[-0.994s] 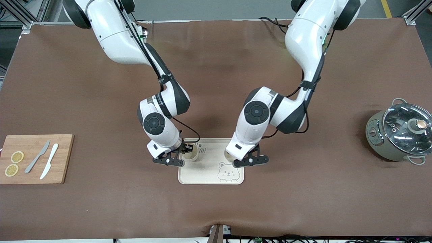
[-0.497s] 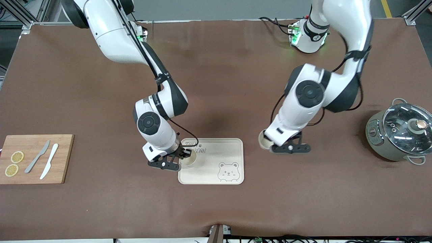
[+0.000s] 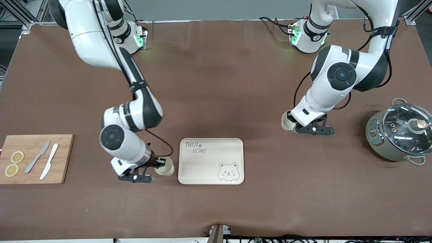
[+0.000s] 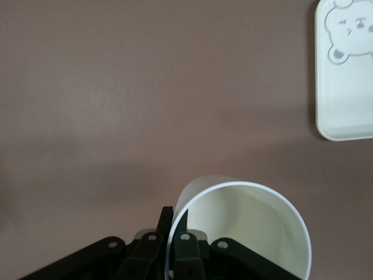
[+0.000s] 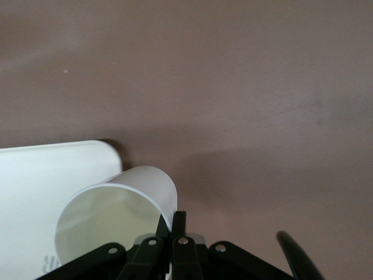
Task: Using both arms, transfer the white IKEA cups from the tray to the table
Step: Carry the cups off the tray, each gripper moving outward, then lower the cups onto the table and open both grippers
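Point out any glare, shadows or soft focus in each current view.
Front view: bright reflections streak the glass lid of the pot, and soft arm shadows lie on the brown table. Left wrist view: the cup throws a broad dim shadow on the cloth; the bear tray looks bright. Right wrist view: the other cup is lit evenly, shadow beside it.

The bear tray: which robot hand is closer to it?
The right one. The right gripper holds a white cup just beside the bear tray, at the right arm's end. The left gripper holds its cup over bare table toward the pot.
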